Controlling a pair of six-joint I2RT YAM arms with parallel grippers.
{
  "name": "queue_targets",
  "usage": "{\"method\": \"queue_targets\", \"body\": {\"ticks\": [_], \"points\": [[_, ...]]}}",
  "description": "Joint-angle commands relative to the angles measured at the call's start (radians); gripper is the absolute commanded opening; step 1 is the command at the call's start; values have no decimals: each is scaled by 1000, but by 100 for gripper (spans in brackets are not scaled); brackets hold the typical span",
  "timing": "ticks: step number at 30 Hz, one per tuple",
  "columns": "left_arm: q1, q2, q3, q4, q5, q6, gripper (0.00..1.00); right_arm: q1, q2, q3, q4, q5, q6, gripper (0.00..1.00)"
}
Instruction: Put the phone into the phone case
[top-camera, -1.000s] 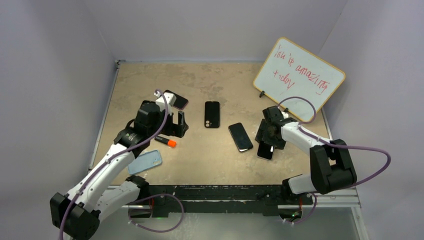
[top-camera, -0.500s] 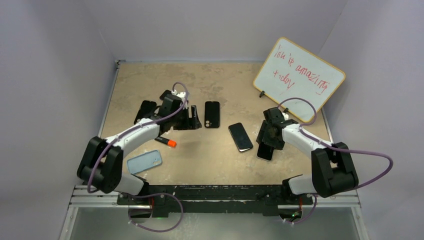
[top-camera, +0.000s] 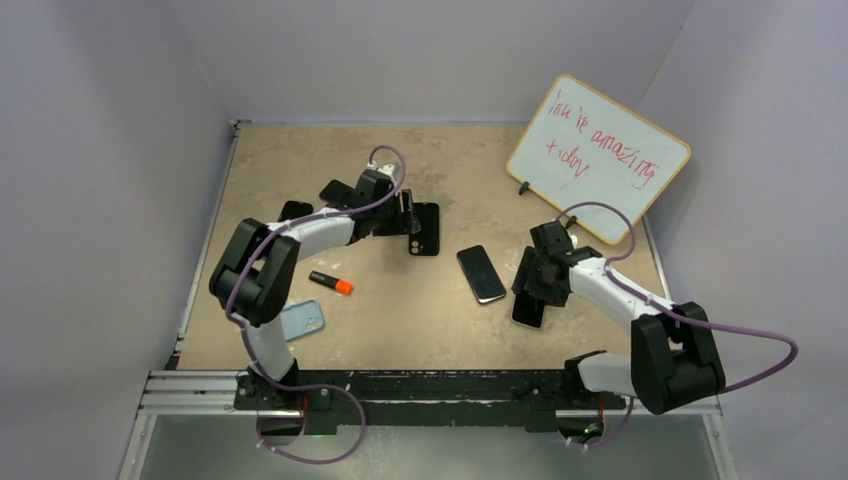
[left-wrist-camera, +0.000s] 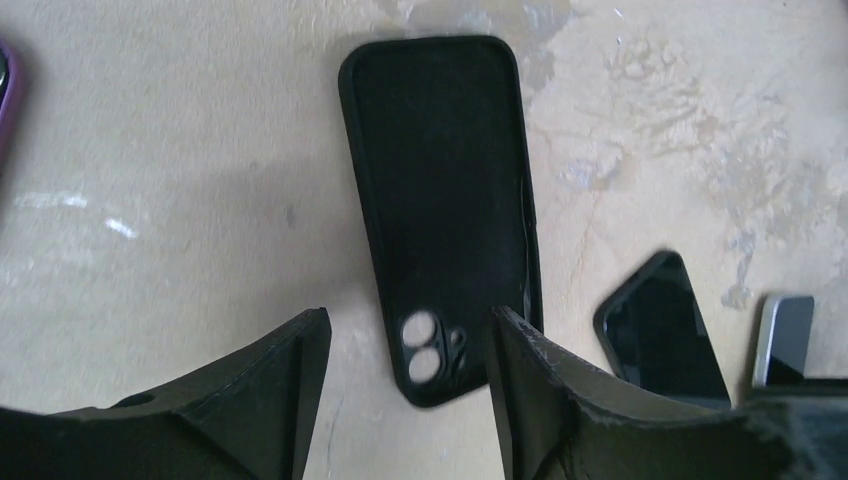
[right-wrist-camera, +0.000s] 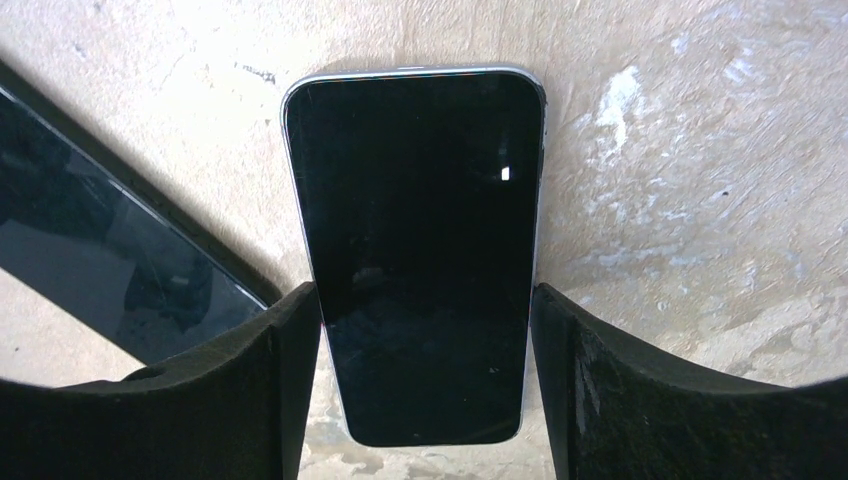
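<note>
The phone (right-wrist-camera: 420, 250) lies flat, screen up, on the tan table (top-camera: 300, 160), right of centre in the overhead view and low in it. Its far short edge and both far corners are bare. Its long edges run down between the two fingers of the right gripper (right-wrist-camera: 425, 300), which is spread to about the phone's width and straddles its near half. The pads (right-wrist-camera: 290, 340) sit right at those edges, but whether they press on them cannot be told. The phone is not lifted. Bare table lies to the right of it in the wrist view. To the left a second dark phone (right-wrist-camera: 100, 250) lies slanted just beside it, its edge passing behind the left-hand finger.

The black phone case (left-wrist-camera: 440, 210) lies hollow side up near the middle of the table, well apart from the phone. The second phone lies between them. The left gripper (left-wrist-camera: 408, 325) hangs spread over the case's camera-cutout end, grasping nothing, one finger outside one long edge, the other over the case. Open tabletop surrounds the case's far end.

Farther out sit an orange-capped marker (top-camera: 331, 283), a light blue case (top-camera: 302, 320) by the lower left edge, and a whiteboard (top-camera: 598, 157) propped at the upper right.
</note>
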Motion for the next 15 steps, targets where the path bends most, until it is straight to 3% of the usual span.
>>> {"method": "queue_targets", "body": {"ticks": [1, 15], "points": [[-3, 73, 93, 49, -15, -15, 59, 3, -48, -2, -23, -28, 6, 53], [-10, 184, 129, -7, -70, 21, 51, 3, -76, 13, -24, -70, -7, 52]]}}
